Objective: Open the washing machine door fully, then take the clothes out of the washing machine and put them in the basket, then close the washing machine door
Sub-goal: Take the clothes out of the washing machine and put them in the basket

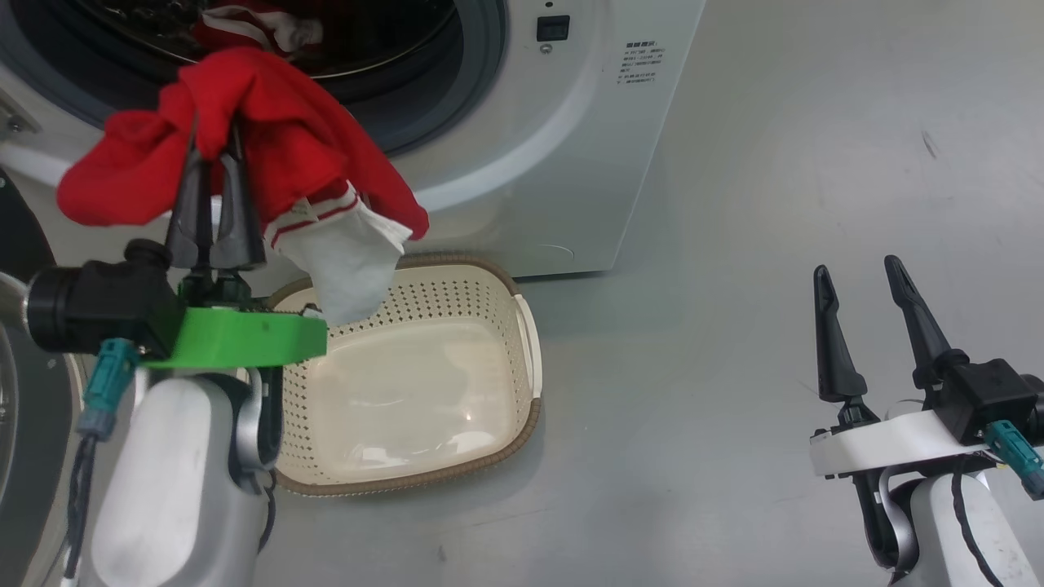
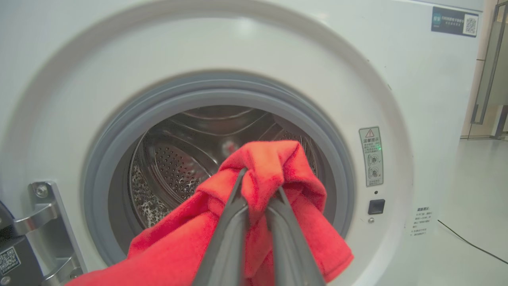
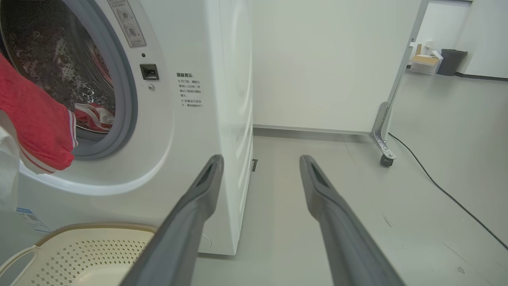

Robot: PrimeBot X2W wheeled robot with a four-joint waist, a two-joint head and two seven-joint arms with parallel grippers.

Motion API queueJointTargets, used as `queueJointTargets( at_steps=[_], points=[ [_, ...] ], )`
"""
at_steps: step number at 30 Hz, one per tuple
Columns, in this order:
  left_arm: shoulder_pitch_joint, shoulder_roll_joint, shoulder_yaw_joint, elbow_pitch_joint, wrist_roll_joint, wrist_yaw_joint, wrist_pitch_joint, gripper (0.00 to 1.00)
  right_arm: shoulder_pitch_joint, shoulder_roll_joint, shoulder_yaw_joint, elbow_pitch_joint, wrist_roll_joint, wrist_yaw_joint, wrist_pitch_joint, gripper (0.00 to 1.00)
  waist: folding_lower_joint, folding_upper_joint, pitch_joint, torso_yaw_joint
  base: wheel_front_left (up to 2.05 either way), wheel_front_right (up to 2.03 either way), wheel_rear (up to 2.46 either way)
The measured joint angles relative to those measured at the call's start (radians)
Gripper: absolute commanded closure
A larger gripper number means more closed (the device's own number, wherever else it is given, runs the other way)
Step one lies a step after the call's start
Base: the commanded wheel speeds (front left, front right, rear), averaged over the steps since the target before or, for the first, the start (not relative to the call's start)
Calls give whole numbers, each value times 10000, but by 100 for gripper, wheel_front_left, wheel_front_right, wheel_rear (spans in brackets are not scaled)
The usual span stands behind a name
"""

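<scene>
Head view shows you midway: washing machine door (image 1: 15,236) open, left gripper (image 1: 216,163) pinching red clothes (image 1: 285,139) that hang over the bare basket (image 1: 522,432), a second garment (image 1: 253,28) waiting inside the washing machine (image 1: 571,122), right gripper (image 1: 856,269) spread wide and idle, door closing yet to come

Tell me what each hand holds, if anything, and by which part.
The left hand is shut on a red garment, pinching a bunched fold near its middle; the cloth drapes down both sides. The right hand is open and holds nothing.
</scene>
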Motion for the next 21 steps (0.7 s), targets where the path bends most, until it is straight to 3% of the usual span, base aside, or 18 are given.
queueJointTargets(
  at_steps=[11,21],
  points=[
    [1644,-40,-1277,500,-257,-10,644,100,51,21,167,-301,4,33,0,0,0,0,104,-62,0,0,0],
    [1846,-38,-1532,1590,-387,-10,1168,100,-4,48,330,-619,109,92,0,0,0,0,700,-354,0,0,0]
  ],
)
